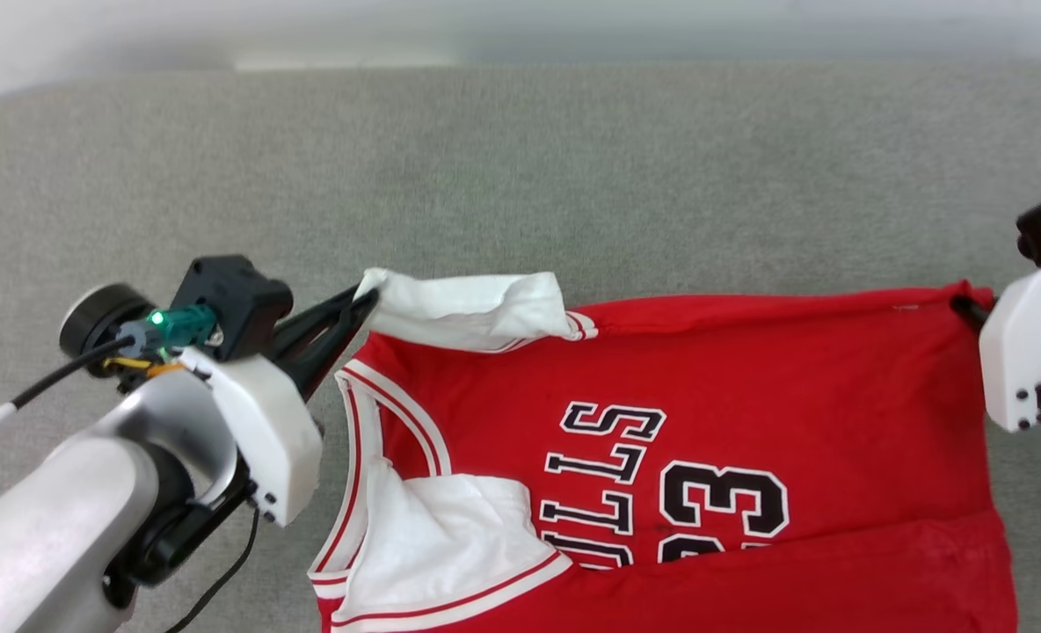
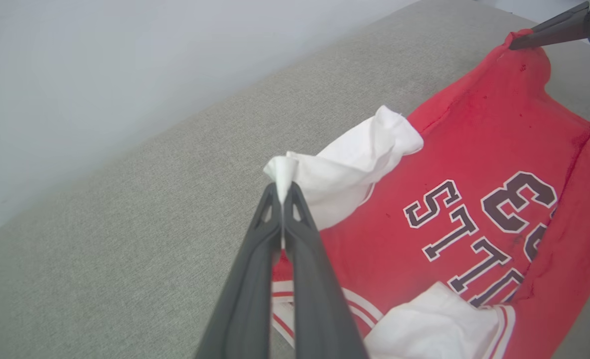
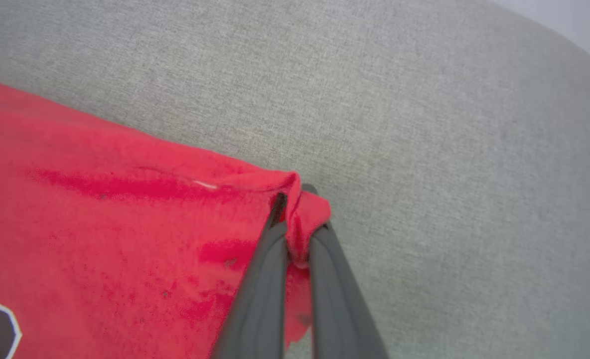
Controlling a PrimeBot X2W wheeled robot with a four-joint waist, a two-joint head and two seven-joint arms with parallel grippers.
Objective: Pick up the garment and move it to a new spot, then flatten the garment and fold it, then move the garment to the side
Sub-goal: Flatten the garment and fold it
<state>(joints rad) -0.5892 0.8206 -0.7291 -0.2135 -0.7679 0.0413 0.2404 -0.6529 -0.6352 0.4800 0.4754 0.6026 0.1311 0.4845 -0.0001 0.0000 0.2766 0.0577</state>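
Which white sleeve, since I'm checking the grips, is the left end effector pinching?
The far sleeve, pinched at its tip by the left end effector; the near sleeve lies free on the shirt.

Bright, even, soft light, faint shadows; blotchy oversaturated red on the garment up close

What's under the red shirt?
The shirt lies on a grey fabric surface, which shows beyond its edges. Whatever sits right beneath the cloth is covered, so I cannot tell if anything else is there.
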